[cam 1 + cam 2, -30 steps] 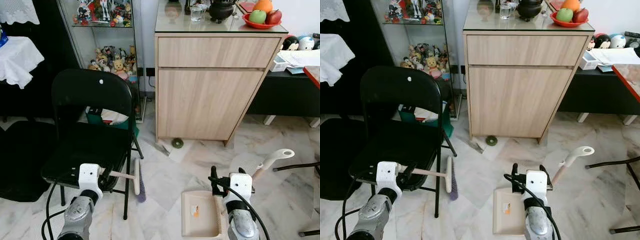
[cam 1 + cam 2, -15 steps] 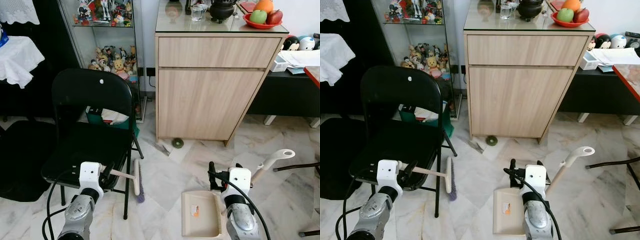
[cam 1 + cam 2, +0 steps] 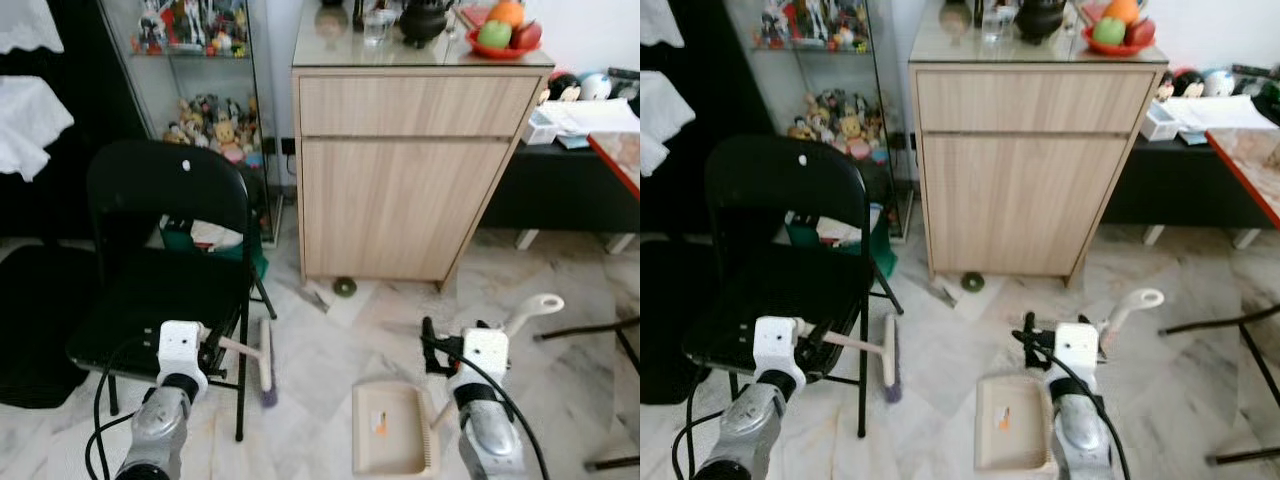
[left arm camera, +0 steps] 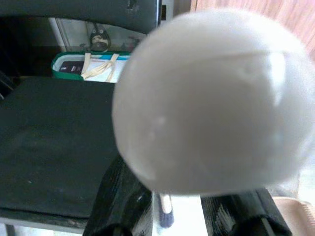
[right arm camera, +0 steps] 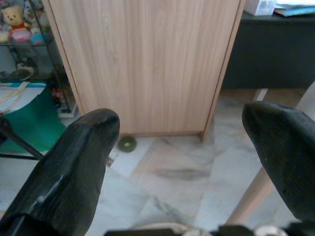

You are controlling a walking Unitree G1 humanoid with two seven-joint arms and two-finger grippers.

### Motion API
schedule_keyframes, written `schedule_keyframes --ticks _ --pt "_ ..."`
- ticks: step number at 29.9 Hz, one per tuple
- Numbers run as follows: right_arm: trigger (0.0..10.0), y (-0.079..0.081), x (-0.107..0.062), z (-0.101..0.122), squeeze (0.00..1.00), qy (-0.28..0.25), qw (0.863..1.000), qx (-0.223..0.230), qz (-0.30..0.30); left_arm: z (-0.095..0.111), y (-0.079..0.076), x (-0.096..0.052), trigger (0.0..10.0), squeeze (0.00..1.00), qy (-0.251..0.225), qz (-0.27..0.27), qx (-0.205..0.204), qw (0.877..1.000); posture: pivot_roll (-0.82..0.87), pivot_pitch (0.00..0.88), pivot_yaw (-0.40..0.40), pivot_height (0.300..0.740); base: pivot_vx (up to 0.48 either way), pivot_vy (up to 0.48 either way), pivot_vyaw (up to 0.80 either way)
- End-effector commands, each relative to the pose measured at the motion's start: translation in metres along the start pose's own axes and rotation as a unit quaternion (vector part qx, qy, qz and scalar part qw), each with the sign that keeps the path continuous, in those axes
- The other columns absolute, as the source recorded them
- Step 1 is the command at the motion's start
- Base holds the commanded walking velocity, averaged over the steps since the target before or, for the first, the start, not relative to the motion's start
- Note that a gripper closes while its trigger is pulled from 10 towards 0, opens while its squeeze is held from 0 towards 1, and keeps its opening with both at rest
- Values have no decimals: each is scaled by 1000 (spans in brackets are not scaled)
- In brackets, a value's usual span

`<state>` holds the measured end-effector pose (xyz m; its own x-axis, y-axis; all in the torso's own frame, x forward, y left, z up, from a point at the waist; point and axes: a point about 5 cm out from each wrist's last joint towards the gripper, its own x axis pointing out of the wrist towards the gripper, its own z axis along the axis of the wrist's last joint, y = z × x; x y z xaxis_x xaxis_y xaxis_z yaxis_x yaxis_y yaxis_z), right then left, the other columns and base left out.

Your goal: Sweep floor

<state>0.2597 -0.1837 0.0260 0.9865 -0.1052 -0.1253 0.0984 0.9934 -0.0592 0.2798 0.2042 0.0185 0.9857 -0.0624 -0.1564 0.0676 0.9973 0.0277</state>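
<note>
Left eye view | left gripper (image 3: pixel 213 346) grasps brush (image 3: pixel 262 357) | right gripper (image 3: pixel 447 346) open and empty beside dustpan's handle

The whole view is shifted: the camera moves. The dustpan (image 3: pixel 391 443) now lies lower and more left of the right gripper (image 3: pixel 447 348), slightly turned.

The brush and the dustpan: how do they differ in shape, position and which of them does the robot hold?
The brush is narrow with purple bristles, beside the black chair, held by the left gripper. The dustpan is a wide beige tray, flat on the floor, its long handle by the right gripper. Both are pale and face the wooden cabinet.
</note>
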Motion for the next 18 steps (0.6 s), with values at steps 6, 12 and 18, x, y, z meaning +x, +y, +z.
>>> schedule_keyframes --ticks 6,12,18 --pt "10000 4 2 4 0 -3 1000 10 9 1 2 0 10000 0 -3 6 4 1000 -59 22 6 740 0 -171 0" --pt "10000 9 4 6 0 -4 1000 13 22 0 4 -1 10000 0 1 12 2 1000 -57 20 7 740 0 0 0" --pt "10000 15 6 11 0 -13 999 16 41 -1 6 -1 10000 0 5 21 5 1000 -58 19 9 740 0 0 0"
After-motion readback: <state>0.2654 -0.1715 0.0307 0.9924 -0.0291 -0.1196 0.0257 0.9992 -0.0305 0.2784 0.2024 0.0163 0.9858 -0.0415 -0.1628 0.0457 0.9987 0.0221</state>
